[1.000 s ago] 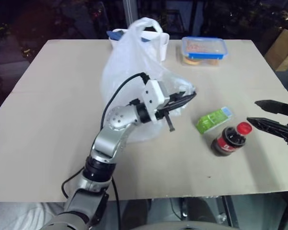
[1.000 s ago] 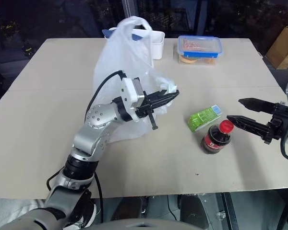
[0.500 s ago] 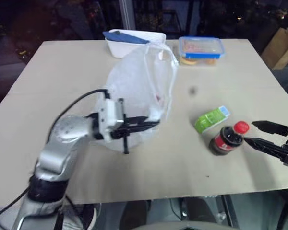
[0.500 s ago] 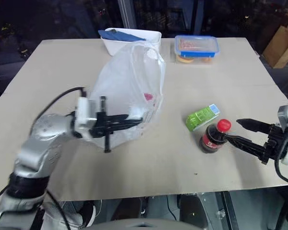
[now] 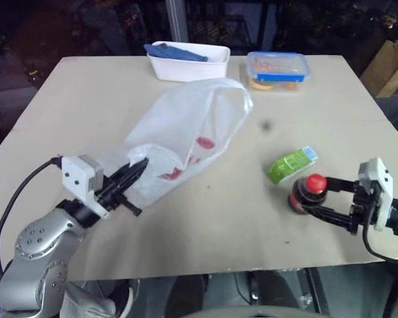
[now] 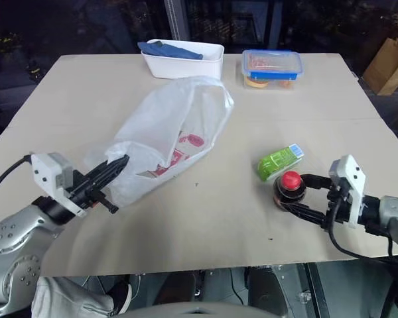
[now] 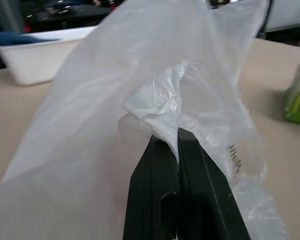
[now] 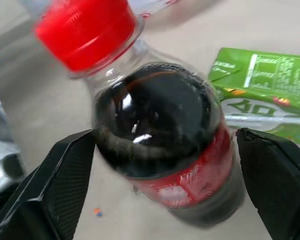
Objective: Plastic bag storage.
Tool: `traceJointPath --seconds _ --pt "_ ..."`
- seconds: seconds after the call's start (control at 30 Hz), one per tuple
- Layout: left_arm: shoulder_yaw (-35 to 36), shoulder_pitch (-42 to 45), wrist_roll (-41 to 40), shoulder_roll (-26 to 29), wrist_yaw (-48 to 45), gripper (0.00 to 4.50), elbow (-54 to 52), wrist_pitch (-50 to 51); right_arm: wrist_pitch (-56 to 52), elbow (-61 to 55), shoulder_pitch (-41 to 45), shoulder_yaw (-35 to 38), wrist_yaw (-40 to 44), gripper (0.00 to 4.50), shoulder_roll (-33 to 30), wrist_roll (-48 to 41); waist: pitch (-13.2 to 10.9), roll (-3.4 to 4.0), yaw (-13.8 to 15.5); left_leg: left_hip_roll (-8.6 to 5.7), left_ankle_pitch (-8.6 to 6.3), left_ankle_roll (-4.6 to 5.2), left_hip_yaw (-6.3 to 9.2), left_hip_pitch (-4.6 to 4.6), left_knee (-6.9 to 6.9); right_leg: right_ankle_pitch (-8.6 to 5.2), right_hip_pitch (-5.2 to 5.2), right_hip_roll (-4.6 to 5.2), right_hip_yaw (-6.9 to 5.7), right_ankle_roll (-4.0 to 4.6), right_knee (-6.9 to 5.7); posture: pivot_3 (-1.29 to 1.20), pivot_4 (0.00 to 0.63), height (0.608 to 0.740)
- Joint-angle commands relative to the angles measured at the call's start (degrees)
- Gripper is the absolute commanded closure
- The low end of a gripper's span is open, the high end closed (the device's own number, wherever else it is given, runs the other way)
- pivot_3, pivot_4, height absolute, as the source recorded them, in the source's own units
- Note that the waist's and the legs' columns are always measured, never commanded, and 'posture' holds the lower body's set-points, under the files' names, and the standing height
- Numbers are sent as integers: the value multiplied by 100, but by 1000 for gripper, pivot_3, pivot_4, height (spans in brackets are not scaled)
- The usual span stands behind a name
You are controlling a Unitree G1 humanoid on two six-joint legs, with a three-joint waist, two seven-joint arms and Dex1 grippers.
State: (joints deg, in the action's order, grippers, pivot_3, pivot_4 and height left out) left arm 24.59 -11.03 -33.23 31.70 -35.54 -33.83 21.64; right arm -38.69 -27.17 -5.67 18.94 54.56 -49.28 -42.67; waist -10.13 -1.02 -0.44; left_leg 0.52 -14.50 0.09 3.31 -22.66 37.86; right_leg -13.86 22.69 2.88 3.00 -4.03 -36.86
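- Gripping only a thin fold of the plastic bag (image 5: 186,136), the clenched left hand (image 5: 138,170) may let it slip or tear.
- The bag lies mid-bench, mouth toward 1 o'clock.
- The released right hand (image 5: 322,199) straddles the cola bottle (image 5: 306,193) and may topple it onto the green carton (image 5: 292,163).

Pale wooden table (image 5: 66,106) – plastic bag (image 5: 186,132), white tub (image 5: 186,66), blue-lidded food box (image 5: 278,66), green carton (image 5: 290,164), cola bottle (image 5: 306,192)

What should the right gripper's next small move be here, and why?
Probably close on the cola bottle. The right gripper is open with a finger on either side of it, not yet squeezing, while the left gripper is shut on the plastic bag, holding it ready on the table.
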Motion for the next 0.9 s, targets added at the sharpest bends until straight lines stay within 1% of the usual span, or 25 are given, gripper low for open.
traceJointPath --seconds 0.03,0.1,0.17,0.2,0.37,0.43,0.6,0.7,0.77,0.8,0.83,0.9 --pt "430 -102 -136 -245 398 4464 -223 -174 233 6 175 5 -109 0 -33 247 0 1 -8 0 0 0 -1 0 0 0 0 0 1 0 0 0 150 740" --pt "454 -96 -174 -363 546 4500 -259 -173 263 -8 177 -18 -64 506 -91 318 1 0 -11 1 0 0 -2 1 0 0 0 0 1 0 0 0 150 740" --pt "407 -88 -183 -388 598 4500 -315 -168 177 -82 223 6 -60 1219 -76 202 1 0 -6 0 0 0 -1 1 0 0 0 0 1 0 0 0 150 740" --pt "378 -91 -179 -400 611 4500 -338 -181 132 -121 302 22 -96 1445 -33 108 1 0 -9 1 0 0 -1 1 0 0 -1 0 1 1 -1 0 150 740" --pt "284 -76 -167 -539 785 4500 -489 -238 -570 -289 1398 120 -756 1445 342 -1078 -2 6 -58 3 0 0 -13 3 0 2 3 -1 10 1 -2 0 150 740" --pt "267 -52 -146 -579 873 4500 -525 -245 -705 -290 1597 34 -776 1445 285 -1153 -3 5 -41 3 0 0 -10 5 0 2 3 -3 9 3 -8 0 150 740" --pt "176 -179 -30 -650 906 4500 -617 -330 -677 -210 1601 -136 -604 1445 98 -944 0 0 25 -5 0 0 7 -9 0 1 3 4 -7 3 -1 0 150 740" --pt "184 -125 -51 -690 1019 4500 -620 -352 -789 -109 2158 -200 -893 1445 338 -1274 -2 2 -10 -8 0 0 3 -11 0 2 4 8 -3 2 1 0 150 740" --pt "129 -135 -39 -719 1066 4500 -691 -371 -771 -10 2877 -619 -1230 1445 878 -1293 -3 4 -61 -6 0 0 -1 -8 0 2 6 6 1 2 0 0 150 740" --pt "89 -157 -11 -733 1074 4500 -742 -399 -777 49 3218 -788 -1451 1445 1274 -1437 -4 1 -139 2 0 0 -10 1 -1 2 5 0 6 3 -2 0 150 740" --pt "73 -176 -24 -757 1096 4500 -795 -419 -870 148 3508 -898 -1693 1445 1646 -1624 -6 5 -148 14 0 0 -14 7 -1 6 5 -13 10 8 -4 0 150 740" --pt "65 -222 -41 -791 1142 4500 -894 -441 -836 372 3841 -1098 -1953 1445 2165 -1539 -6 4 -167 15 0 0 0 8 -1 6 7 -20 5 11 -15 0 150 740"
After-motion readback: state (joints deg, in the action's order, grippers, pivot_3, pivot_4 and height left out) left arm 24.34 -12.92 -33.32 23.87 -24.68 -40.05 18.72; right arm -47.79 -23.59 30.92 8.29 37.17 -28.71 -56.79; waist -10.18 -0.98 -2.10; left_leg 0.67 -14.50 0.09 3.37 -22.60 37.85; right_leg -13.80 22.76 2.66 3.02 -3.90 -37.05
